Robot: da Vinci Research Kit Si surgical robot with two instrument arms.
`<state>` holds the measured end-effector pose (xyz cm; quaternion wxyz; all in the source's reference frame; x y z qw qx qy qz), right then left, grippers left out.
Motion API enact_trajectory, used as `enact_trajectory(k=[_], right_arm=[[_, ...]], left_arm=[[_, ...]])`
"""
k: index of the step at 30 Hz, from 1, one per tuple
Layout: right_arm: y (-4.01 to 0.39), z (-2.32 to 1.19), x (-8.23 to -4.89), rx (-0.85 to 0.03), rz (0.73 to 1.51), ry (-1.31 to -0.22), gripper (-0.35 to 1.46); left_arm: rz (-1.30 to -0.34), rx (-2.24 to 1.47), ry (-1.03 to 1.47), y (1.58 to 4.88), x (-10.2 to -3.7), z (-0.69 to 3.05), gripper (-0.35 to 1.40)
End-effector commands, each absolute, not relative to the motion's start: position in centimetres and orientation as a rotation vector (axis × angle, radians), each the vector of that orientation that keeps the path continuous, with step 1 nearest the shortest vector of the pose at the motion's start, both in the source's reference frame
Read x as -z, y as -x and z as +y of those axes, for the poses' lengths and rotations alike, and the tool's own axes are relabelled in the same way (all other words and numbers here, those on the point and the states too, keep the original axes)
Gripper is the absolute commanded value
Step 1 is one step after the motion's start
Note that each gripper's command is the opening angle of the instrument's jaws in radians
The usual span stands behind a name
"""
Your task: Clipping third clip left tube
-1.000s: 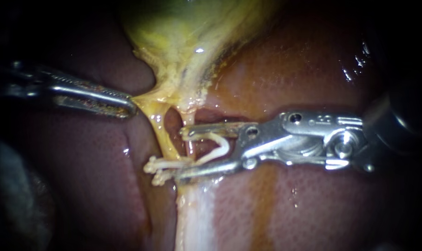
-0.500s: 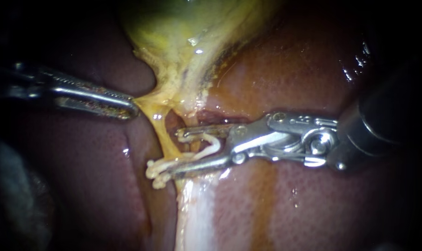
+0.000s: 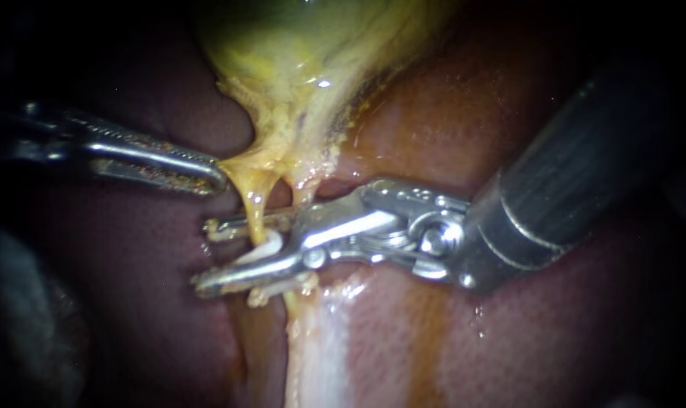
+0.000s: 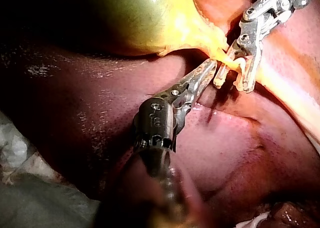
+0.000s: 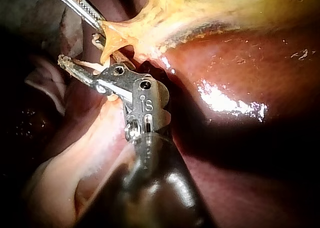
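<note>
Reaching in from the right edge of the endoscope frame, my right instrument point(image 3: 205, 255) ends just left of centre with its pincer apart, one jaw above and one below the left tube point(image 3: 255, 205). This tube is a thin yellow strand that drops from the gallbladder's neck and passes through the gap. A white clip point(image 3: 264, 245) sits in that gap along the lower jaw, beside the tube; whether it also meets the upper jaw cannot be told. Just under the lower jaw, the pale ends of other clips point(image 3: 261, 296) peek out on the same strand. A second strand point(image 3: 304, 193), just to the right, runs down behind the upper jaw. My left instrument point(image 3: 216, 172) comes in from the left edge, and its pincer is clamped on the yellow tissue point(image 3: 241, 162) at the gallbladder's neck, left of centre and just above the right instrument's upper jaw. The yellow-green gallbladder point(image 3: 298, 53) fills the upper middle, with the red-brown liver point(image 3: 524, 325) around it. A pale band of tissue point(image 3: 320, 355) runs from under the jaws to the bottom edge. In the left wrist view the left pincer's tip grips the yellow tissue just beside the right instrument's parted pincer. In the right wrist view the tube crosses the gap of the right pincer, with the left instrument's tip just beyond it.
</note>
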<state>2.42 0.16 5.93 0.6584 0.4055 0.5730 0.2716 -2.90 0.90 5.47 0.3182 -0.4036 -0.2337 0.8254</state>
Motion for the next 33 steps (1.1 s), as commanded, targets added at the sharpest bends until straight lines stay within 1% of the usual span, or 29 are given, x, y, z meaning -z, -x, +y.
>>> enact_trajectory(k=[1,6,11,14,19,22,24,27,28,29,30,31,33], right_arm=[[-2.41,0.22,-5.88,-0.621,1.306,-0.922,0.46],[-2.35,0.42,-5.66,-0.649,1.354,-0.943,0.45],[-2.35,0.43,-5.62,-0.651,1.360,-0.947,0.44],[-2.33,0.42,-5.61,-0.650,1.360,-0.948,0.39],[-2.22,0.42,-5.61,-0.665,1.352,-0.969,0.12],[-2.19,0.42,-5.61,-0.665,1.352,-0.969,0.04],[-2.18,0.42,-5.61,-0.665,1.352,-0.970,-0.05],[-2.15,0.41,-5.61,-0.694,1.335,-1.001,-0.17],[-2.14,0.41,-5.61,-0.703,1.330,-1.010,-0.23],[-2.13,0.41,-5.61,-0.716,1.322,-1.023,-0.34],[-2.12,0.40,-5.61,-0.742,1.306,-1.049,-0.35],[-2.11,0.40,-5.61,-0.751,1.300,-1.058,-0.35],[-2.08,0.39,-5.61,-0.749,1.300,-1.059,-0.35]], left_arm=[[-0.615,-2.171,1.062,2.89,-5.48,0.90,-0.35],[-0.616,-2.176,1.056,2.87,-5.51,0.91,-0.35],[-0.616,-2.177,1.056,2.87,-5.52,0.91,-0.35],[-0.615,-2.177,1.057,2.87,-5.52,0.91,-0.35],[-0.614,-2.177,1.057,2.87,-5.54,0.91,-0.35],[-0.613,-2.180,1.053,2.88,-5.55,0.90,-0.35],[-0.613,-2.180,1.053,2.88,-5.55,0.90,-0.35],[-0.612,-2.180,1.053,2.88,-5.55,0.90,-0.35],[-0.612,-2.180,1.053,2.88,-5.55,0.90,-0.35],[-0.612,-2.180,1.053,2.88,-5.56,0.90,-0.35],[-0.612,-2.180,1.053,2.88,-5.56,0.90,-0.35],[-0.612,-2.180,1.053,2.88,-5.56,0.90,-0.35],[-0.613,-2.182,1.050,2.88,-5.56,0.90,-0.35]])
